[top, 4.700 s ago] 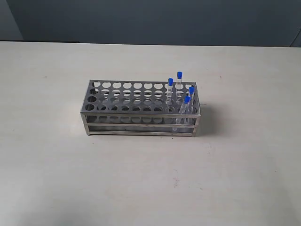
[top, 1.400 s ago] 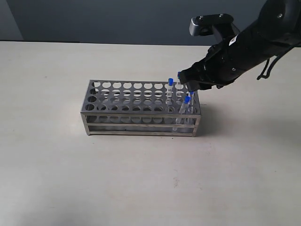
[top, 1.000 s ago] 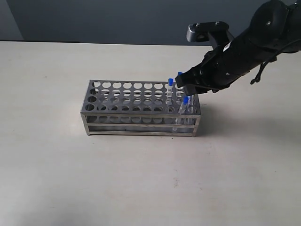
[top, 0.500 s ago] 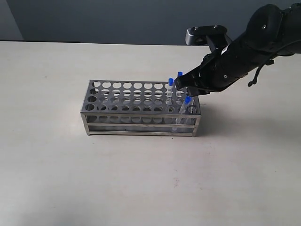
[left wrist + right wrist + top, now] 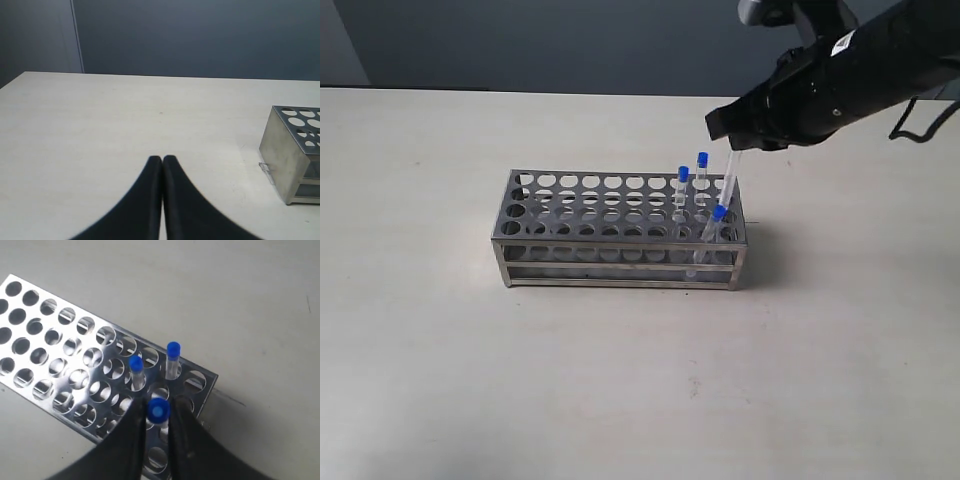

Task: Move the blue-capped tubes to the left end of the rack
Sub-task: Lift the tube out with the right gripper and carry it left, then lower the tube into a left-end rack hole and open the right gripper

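We clamp our right pincer [image 5: 731, 142] on one tube [image 5: 729, 178], raised so its tip, perhaps, clears the rack [image 5: 610, 215] beneath; our left pincer [image 5: 162, 161] rests closed, empty.

We see a pale cream tabletop [image 5: 620, 390] filling most of the frame, matte and faintly scuffed (a small dark speck [image 5: 788, 164] sits toward its far right side, and fainter marks show nearer the camera). Behind its far edge stands a dark blue-grey wall [image 5: 580, 45]. At the far left of that backdrop we make out a lighter grey panel [image 5: 338, 50], divided from the darker stretch by a slanting seam.
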Motion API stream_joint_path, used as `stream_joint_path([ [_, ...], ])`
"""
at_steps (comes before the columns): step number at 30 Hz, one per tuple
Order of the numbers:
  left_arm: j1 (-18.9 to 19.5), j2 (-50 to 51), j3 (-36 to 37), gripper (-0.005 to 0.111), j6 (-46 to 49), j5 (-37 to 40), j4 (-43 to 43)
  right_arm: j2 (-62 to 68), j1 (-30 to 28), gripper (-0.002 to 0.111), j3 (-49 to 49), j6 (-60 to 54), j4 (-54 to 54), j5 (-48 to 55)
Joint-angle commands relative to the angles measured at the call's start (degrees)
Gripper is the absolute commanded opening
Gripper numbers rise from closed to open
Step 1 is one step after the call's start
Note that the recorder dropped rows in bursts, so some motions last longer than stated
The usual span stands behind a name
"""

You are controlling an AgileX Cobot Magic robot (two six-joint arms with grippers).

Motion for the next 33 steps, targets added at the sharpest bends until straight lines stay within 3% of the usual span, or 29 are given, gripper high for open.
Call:
stream_joint_path([
  [1, -0.22, -0.2, -0.08, 0.001, -0.1, 0.02, -0.09, -3.42, 0.2, 0.004, -0.57, -0.25, -0.46, 0.16],
  [5, -0.22, -0.2, -0.08, 0.001, -0.1, 0.02, -0.09, -4.09, 1.73, 0.004, -4.5, -0.25, -0.46, 3.07],
  [9, -0.22, -0.2, -0.08, 0.001, -0.1, 0.02, -0.09, -0.12, 7.76, 0.004, -11.86, -4.06, -0.95, 1.78],
  [15, -0.22, -0.2, -0.08, 0.001, -0.1, 0.02, -0.09, 19.05, 15.98, 0.004, -32.32, -8.43, -0.81, 6.74],
  [21, -0.22, -0.2, -0.08, 0.001, -0.1, 0.02, -0.09, 32.38, 19.31, 0.004, -47.75, -8.56, -0.85, 14.23],
  [33, -0.22, -0.2, -0.08, 0.001, -0.1, 0.12, -0.12, 35.41, 19.72, 0.004, -49.76, -8.67, -3.09, 12.19],
])
